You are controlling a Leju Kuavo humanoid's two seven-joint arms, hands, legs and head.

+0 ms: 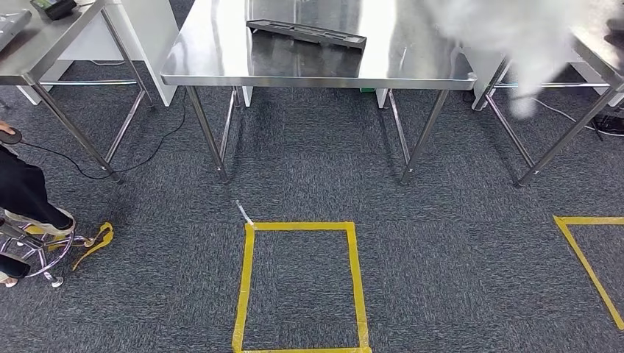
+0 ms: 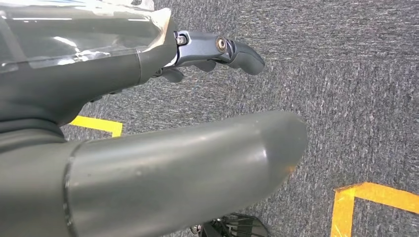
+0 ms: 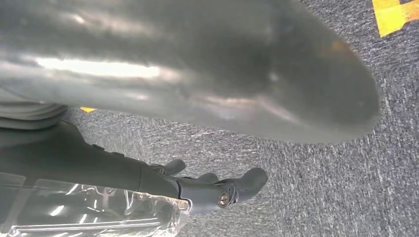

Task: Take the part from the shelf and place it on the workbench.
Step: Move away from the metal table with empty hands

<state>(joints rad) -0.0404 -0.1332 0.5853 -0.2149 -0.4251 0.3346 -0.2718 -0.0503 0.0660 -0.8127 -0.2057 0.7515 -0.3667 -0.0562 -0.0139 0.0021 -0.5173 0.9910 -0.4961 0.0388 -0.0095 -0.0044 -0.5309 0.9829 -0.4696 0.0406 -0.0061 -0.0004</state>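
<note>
Wrist views, nearest first: my left hand (image 2: 148, 148) hangs over grey carpet (image 2: 356, 89), thumb forward, dark fingers (image 2: 237, 52) loosely extended and apart, gripping nothing. My right hand (image 3: 197, 98) hangs the same way, its fingers (image 3: 237, 187) released and bare of any load, yellow tape (image 3: 393, 15) on the floor beyond it.

Head view, moving outward: at my feet a yellow taped rectangle (image 1: 246, 287) marks the carpet, with part of a second one (image 1: 589, 257) off to my right. A person's legs (image 1: 26, 195) and a stool base (image 1: 44, 254) sit at the left edge. Beyond the tape stands the steel workbench (image 1: 221, 51), and on its top lies a long dark part (image 1: 305, 33), flat and well back from the near edge. Further steel tables (image 1: 44, 44) flank it; a white blur (image 1: 515, 37) hides the far right, so I cannot say what stands there.

As I judge it, the task is essentially finished: the dark piece, likely the part in question, already rests on the workbench and both my hands are free. Nothing appears left but to stand clear.
</note>
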